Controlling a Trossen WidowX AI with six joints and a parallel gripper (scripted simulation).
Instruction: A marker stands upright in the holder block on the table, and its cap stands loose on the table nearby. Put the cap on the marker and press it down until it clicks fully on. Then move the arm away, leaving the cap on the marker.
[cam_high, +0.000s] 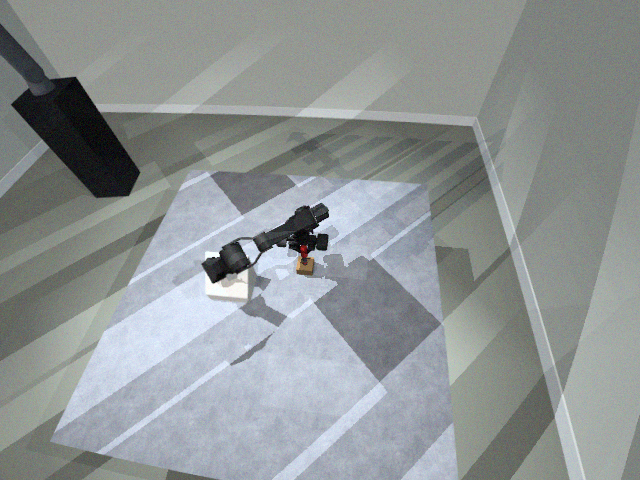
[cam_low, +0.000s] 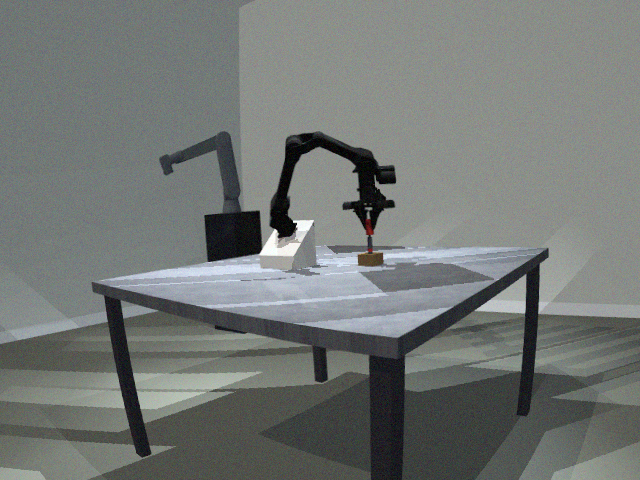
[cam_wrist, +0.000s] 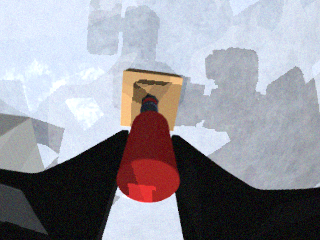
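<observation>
My gripper (cam_high: 303, 249) (cam_low: 369, 225) (cam_wrist: 150, 139) is shut on the red cap (cam_high: 303, 253) (cam_low: 369, 229) (cam_wrist: 148, 150) and points down above the holder block. The cap is upright between the fingertips. The dark marker (cam_low: 370, 243) (cam_wrist: 149, 106) stands upright in the tan holder block (cam_high: 305, 272) (cam_low: 370, 259) (cam_wrist: 128, 100). The cap's lower end is in line with the marker's top and meets or almost meets it in the exterior view. The cap hides the marker's top in the wrist view, so I cannot tell how far it is over the tip.
The arm's white wedge-shaped base (cam_high: 227, 290) (cam_low: 276, 261) stands on the table (cam_high: 217, 413) (cam_low: 320, 310), left of the holder block. A black pedestal (cam_high: 82, 139) (cam_low: 232, 235) with a grey arm (cam_low: 226, 165) stands on the floor beyond the table.
</observation>
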